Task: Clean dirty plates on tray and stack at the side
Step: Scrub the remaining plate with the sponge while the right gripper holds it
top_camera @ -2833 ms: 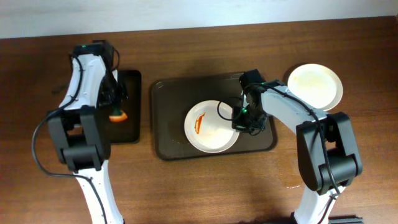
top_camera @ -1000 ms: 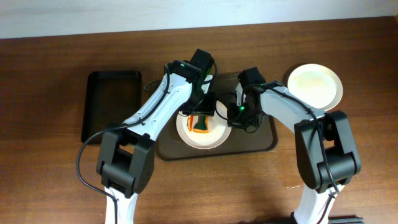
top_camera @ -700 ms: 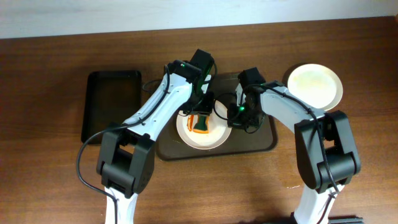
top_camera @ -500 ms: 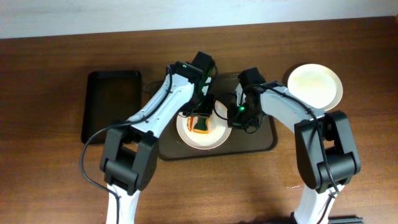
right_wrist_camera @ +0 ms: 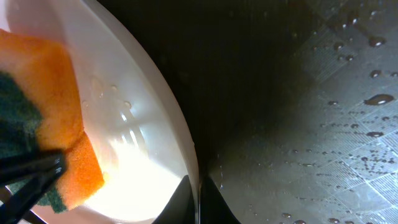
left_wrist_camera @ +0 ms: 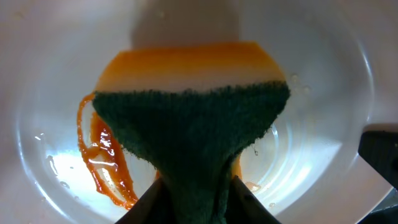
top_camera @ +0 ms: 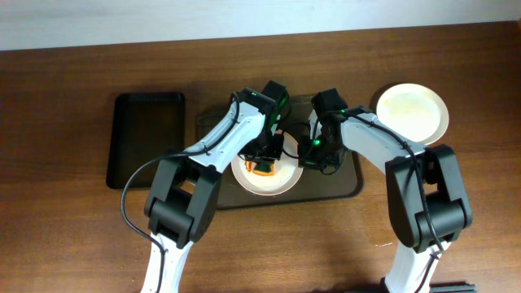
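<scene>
A white plate (top_camera: 262,181) with red sauce lies on the dark tray (top_camera: 338,185). My left gripper (top_camera: 265,159) holds an orange-and-green sponge (left_wrist_camera: 193,118) and presses it into the plate (left_wrist_camera: 56,37); a red sauce streak (left_wrist_camera: 102,168) lies left of the sponge. My right gripper (top_camera: 312,155) is shut on the plate's right rim (right_wrist_camera: 186,140), with the sponge (right_wrist_camera: 56,112) at the left of the right wrist view. A clean white plate (top_camera: 412,112) sits on the table at the right.
A black empty tray (top_camera: 146,138) lies at the left of the table. The wet tray floor (right_wrist_camera: 311,124) carries water drops. A pale wall edge runs along the table's far side.
My left arm carried the sponge from the black tray at the left over to the dirty plate and now presses it there, shifting slightly right. My right gripper stayed on the plate's rim.
</scene>
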Available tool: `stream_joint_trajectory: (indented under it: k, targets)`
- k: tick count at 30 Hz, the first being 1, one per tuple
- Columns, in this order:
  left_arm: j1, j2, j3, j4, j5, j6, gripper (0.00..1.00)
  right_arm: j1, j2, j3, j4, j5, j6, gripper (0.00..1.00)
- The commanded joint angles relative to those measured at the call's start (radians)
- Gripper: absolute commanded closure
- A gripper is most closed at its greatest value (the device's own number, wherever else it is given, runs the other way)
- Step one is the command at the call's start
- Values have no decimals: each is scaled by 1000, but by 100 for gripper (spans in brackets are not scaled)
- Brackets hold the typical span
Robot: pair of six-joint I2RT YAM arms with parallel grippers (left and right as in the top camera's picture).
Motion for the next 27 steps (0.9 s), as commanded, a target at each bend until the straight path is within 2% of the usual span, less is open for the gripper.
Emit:
stream_joint_trajectory:
  k: [1,7,12,15,18,22,24,27]
  targets:
    - [-9,11,-2,-18,-3,3,100,7,11,-5,-3,6,4,90]
    - [-9,-42,3,-32,-2,3,100,7,11,-5,-3,6,4,90]
    - [-10,-72,-5,-4,114,3,100,7,11,-5,1,6,4,91]
    - [-10,-72,-24,42,132,-22,100,7,11,-5,0,6,4,91]
    - [-11,-72,-82,91,133,-91,100,7,11,-5,0,5,4,90]
    - [-18,-72,-185,151,127,-98,100,7,11,-5,0,6,4,91]
    - [-18,-72,-238,181,36,-98,100,7,11,-5,1,6,4,91]
    - [-18,-72,-262,156,-217,-97,100,7,11,-5,0,5,4,91]
